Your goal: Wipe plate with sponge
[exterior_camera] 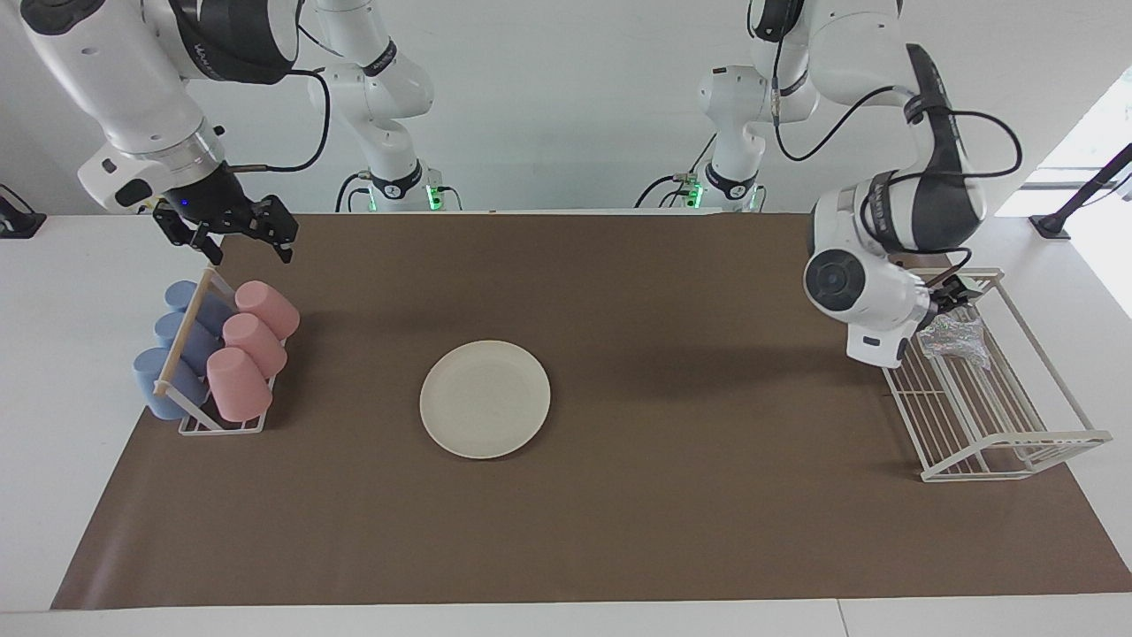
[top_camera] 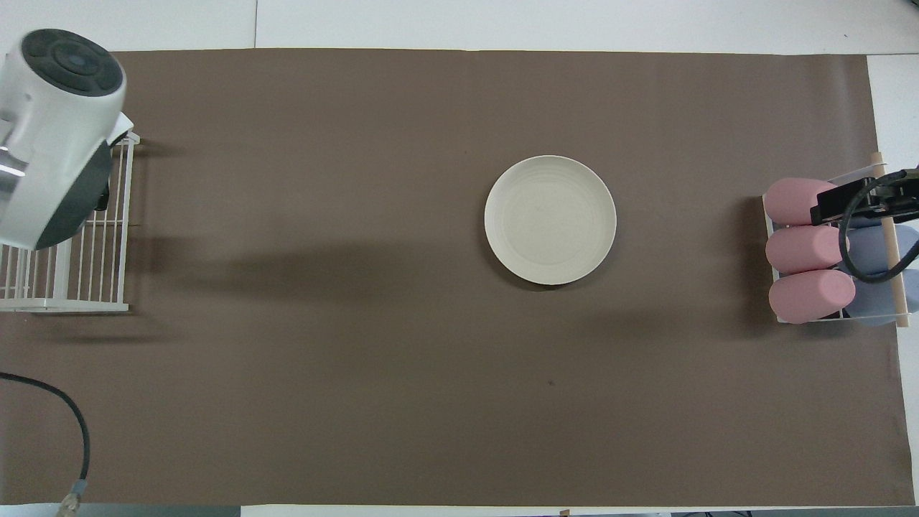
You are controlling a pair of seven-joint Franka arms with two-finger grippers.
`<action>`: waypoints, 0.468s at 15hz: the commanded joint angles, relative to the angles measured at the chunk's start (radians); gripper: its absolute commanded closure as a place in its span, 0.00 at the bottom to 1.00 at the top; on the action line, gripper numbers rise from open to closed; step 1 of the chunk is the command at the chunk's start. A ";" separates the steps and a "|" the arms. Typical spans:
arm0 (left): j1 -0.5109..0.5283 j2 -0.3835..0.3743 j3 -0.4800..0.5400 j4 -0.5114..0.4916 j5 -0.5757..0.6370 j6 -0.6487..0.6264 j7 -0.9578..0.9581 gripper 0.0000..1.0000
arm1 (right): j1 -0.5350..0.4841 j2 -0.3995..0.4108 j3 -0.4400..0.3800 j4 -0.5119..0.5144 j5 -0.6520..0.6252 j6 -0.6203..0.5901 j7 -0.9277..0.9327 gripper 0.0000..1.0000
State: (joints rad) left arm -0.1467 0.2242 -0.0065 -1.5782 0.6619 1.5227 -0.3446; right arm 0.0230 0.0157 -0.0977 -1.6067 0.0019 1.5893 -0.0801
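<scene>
The cream plate lies flat in the middle of the brown mat, with nothing on it. The silvery crinkly sponge rests in the white wire rack at the left arm's end of the table. My left gripper hangs open just above the sponge, not touching it. From overhead the left arm's wrist hides both sponge and gripper. My right gripper waits open and empty in the air over the cup holder.
A holder with pink cups and blue cups lying on their sides stands at the right arm's end. The wire rack sits on the mat's edge at the left arm's end. A cable hangs near the robots' edge.
</scene>
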 commanded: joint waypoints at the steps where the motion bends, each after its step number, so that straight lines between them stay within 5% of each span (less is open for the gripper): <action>1: 0.031 -0.075 0.005 0.020 -0.170 0.020 0.038 0.00 | 0.002 -0.022 0.003 -0.025 0.000 0.014 0.002 0.00; 7: 0.110 -0.212 0.005 -0.008 -0.551 0.010 0.147 0.00 | 0.003 -0.020 0.004 -0.027 0.000 0.017 0.000 0.00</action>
State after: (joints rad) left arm -0.0534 0.0493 0.0020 -1.5508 0.2102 1.5220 -0.2192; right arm 0.0240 0.0157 -0.0972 -1.6068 0.0019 1.5898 -0.0801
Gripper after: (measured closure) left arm 0.000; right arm 0.000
